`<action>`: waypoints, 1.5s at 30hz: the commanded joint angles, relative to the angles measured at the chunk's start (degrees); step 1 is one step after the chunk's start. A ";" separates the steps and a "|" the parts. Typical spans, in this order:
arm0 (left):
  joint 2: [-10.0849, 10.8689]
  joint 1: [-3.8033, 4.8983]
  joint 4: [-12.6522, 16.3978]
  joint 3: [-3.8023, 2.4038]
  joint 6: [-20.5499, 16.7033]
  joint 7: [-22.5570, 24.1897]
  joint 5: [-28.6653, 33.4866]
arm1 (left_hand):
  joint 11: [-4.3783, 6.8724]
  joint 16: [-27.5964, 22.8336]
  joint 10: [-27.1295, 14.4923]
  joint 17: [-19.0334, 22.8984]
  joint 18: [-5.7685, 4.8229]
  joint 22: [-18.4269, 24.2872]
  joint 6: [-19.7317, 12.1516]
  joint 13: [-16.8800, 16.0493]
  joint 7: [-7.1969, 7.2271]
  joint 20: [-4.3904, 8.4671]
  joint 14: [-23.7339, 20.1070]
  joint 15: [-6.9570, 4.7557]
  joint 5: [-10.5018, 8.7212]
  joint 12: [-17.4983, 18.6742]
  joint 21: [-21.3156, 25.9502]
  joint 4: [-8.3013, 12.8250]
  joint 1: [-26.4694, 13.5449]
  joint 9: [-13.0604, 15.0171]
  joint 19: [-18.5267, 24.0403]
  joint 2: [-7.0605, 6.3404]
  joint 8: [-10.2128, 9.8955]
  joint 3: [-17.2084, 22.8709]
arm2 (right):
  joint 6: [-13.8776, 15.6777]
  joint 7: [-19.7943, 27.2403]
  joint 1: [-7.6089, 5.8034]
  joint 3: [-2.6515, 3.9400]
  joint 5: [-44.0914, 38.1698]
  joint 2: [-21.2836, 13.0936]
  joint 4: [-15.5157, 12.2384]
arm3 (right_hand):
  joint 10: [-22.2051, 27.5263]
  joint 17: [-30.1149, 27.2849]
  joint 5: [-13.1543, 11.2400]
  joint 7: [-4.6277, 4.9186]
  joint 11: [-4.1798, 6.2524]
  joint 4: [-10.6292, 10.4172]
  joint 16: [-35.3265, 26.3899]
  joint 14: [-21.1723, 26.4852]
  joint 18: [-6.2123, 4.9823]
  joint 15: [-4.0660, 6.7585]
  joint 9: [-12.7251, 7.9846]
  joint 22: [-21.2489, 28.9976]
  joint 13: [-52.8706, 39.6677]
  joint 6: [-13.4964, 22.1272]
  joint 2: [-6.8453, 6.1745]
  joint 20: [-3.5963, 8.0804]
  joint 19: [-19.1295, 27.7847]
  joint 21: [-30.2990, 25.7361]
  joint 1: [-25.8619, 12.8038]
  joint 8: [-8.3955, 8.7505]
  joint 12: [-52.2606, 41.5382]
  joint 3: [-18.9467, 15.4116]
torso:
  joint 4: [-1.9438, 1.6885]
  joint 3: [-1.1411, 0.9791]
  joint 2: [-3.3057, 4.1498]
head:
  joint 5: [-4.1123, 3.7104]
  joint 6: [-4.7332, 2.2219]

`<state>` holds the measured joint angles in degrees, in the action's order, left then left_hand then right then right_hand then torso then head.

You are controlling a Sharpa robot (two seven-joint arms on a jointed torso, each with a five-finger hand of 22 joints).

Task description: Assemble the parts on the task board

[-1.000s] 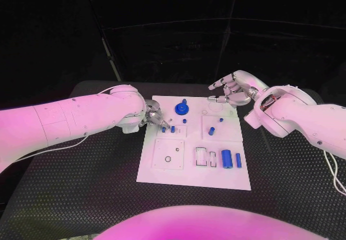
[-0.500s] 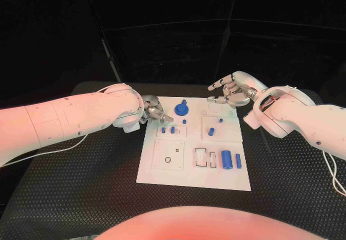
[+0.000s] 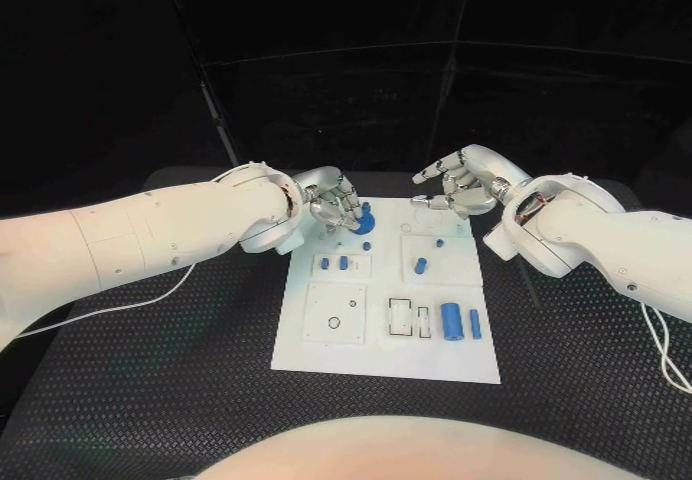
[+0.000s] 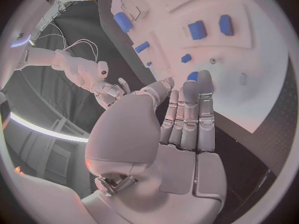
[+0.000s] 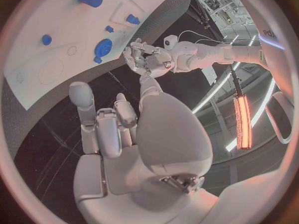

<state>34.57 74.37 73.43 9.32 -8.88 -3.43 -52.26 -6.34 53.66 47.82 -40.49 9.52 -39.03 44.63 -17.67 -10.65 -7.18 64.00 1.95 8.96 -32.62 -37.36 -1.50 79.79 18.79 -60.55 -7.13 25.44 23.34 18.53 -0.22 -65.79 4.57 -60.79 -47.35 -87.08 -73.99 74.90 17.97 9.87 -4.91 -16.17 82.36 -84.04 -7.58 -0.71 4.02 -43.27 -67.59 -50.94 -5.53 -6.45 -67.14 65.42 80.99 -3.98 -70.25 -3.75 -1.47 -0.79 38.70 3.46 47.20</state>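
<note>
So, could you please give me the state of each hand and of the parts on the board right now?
left hand: empty, fingers apart, above the board's far left corner.
right hand: empty, fingers loosely curled, above the board's far right edge.
task board: flat on the table.
round blue part: standing on the board by the left hand's fingers.
blue cylinder: lying in the near right section.

The left hand [image 3: 330, 208] partly hides the round blue part [image 3: 365, 217] on the task board [image 3: 387, 350].

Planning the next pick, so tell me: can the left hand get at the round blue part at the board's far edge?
Probably yes: the left hand hovers open beside the round blue part, with nothing between them.
</note>
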 commanded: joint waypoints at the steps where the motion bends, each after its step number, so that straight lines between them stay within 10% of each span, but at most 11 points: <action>1: -1.52 -0.45 -1.58 0.68 -4.81 13.74 -3.44 | -0.02 -0.97 1.77 1.85 1.11 0.63 1.57 4.07 0.49 -0.05 1.34 -0.24 -0.42 4.61 0.48 0.64 -0.14 -3.22 -1.15 -1.07 -3.43 0.50 | 0.53 0.64 -0.09 0.02 0.19 0.09 -0.14 | 0.44 2.12 0.24 0.04 0.07 0.10 -0.20 -2.87 -0.97 0.38 0.08 0.06 0.05 -0.36 0.61 0.01 0.23 -0.20 -0.07 -0.34 0.28 -0.31 | 0.09 0.05 0.04 | -0.27 -0.24; 19: -7.89 -2.28 -8.76 2.16 1.68 9.67 -20.67 | 0.36 18.31 4.00 -15.65 0.43 -2.22 7.06 12.89 1.55 0.52 16.57 -0.96 -0.52 11.78 -4.73 1.98 -1.57 -11.53 -12.51 -0.66 -11.83 -7.22 | 0.58 0.68 -0.10 0.02 0.19 0.32 -0.35 | 1.39 0.91 0.36 -0.01 0.12 0.22 -1.01 -2.56 -1.15 0.43 0.09 1.13 1.26 -0.46 0.91 0.04 0.74 -0.85 0.20 -0.38 1.39 -0.28 | -0.01 0.17 0.12 | -1.08 -0.62; 45: -9.31 -2.67 -11.08 2.17 5.20 5.85 -26.95 | 1.17 22.88 7.87 -20.00 -1.57 -13.42 11.40 13.90 2.67 1.13 19.61 -1.69 -0.42 11.82 -16.01 2.50 -0.57 -13.44 -17.83 1.70 -13.25 -7.01 | 0.50 0.62 -0.10 0.02 0.19 0.24 -0.35 | 1.91 0.28 0.42 -0.02 0.14 0.29 -1.50 -2.36 -1.27 0.45 0.07 1.90 1.90 -0.44 0.99 0.07 1.12 -1.36 0.36 -0.36 2.01 -0.34 | -0.07 0.07 0.04 | -1.13 -0.26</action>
<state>25.36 71.82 62.39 11.40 -5.60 3.19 -78.14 -5.11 76.23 55.19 -60.51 8.40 -52.28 55.62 -3.79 -7.97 -6.04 83.16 0.21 8.66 -20.81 -53.16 0.95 79.43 5.39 -77.84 -6.00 12.44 16.00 18.67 -0.08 -65.80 4.56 -60.73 -47.14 -87.30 -72.45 74.94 18.18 9.87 -4.60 -16.02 81.03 -84.04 -8.48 -0.71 4.02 -41.43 -65.74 -50.93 -5.24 -6.44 -66.34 64.27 81.28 -3.98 -68.55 -3.91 -1.55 -0.68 38.74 2.39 46.90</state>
